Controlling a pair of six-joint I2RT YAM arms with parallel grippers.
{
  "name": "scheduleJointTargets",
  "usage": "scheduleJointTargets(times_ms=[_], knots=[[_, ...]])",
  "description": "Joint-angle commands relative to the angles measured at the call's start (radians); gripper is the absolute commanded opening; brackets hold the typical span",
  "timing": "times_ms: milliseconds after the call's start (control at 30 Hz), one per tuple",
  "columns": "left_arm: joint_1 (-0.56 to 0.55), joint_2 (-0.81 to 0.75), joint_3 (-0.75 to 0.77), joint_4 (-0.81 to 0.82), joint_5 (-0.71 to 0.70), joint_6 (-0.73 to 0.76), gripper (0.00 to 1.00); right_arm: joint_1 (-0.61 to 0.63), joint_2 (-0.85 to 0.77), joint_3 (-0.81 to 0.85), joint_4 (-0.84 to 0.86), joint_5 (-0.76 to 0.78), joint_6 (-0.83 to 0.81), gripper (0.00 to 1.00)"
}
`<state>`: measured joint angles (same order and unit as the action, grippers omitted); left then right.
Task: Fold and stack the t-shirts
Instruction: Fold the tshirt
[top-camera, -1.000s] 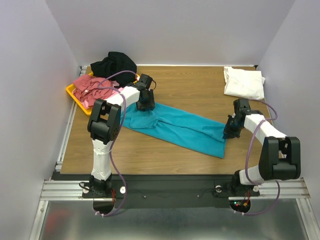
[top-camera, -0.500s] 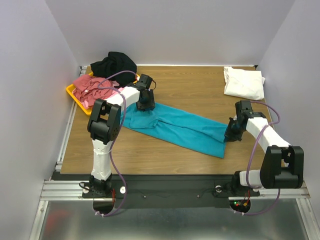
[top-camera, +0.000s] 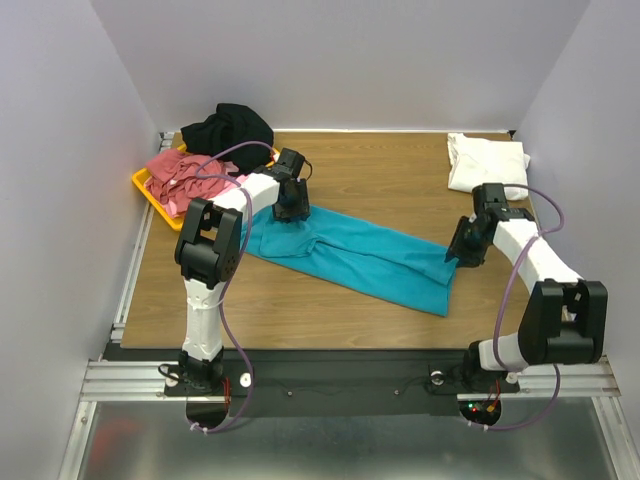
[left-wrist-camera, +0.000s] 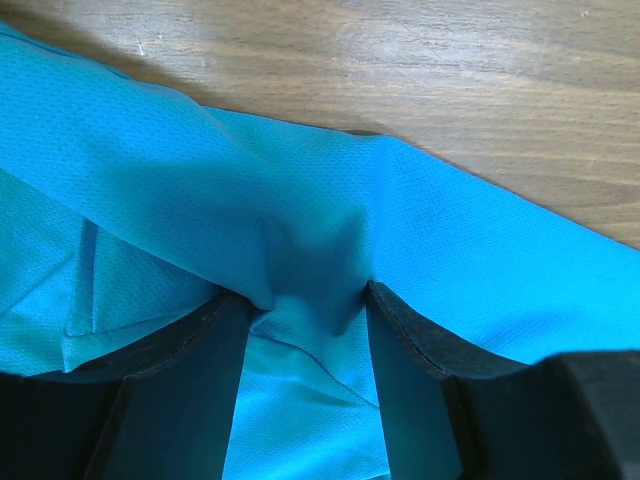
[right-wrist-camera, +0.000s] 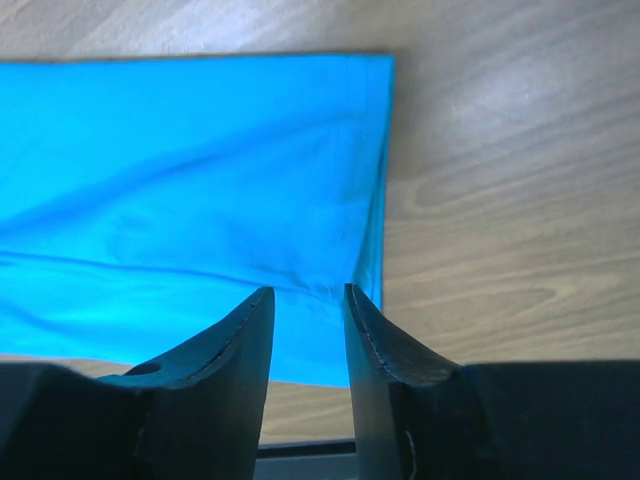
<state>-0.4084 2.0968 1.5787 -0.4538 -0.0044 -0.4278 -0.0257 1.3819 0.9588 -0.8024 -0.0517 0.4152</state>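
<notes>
Right end effector (top-camera: 453, 257) is hovering, jaws parted, at the right end of the teal t-shirt (top-camera: 350, 255), which is stretching far-left to the left end effector (top-camera: 290, 213) resting open on it.

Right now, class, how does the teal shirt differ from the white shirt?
The teal shirt lies stretched out mid-table; the white shirt sits folded in the far right corner. The left pincer rests open on the teal shirt; nothing touches the white shirt. Both rest on the table.
</notes>
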Motion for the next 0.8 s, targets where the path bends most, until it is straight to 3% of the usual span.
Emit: scheduleJointTargets(times_ms=[0, 367, 767], knots=[[0.006, -0.023, -0.02, -0.02, 0.0, 0.003, 0.61, -0.005, 0.058, 0.029, 0.045, -0.002, -0.009, 0.39], [0.006, -0.012, -0.002, -0.026, -0.002, 0.003, 0.61, -0.005, 0.095, -0.071, 0.137, 0.001, -0.018, 0.38], [0.006, -0.009, 0.009, -0.037, 0.0, 0.008, 0.61, -0.005, 0.137, -0.072, 0.169, -0.004, -0.026, 0.25]])
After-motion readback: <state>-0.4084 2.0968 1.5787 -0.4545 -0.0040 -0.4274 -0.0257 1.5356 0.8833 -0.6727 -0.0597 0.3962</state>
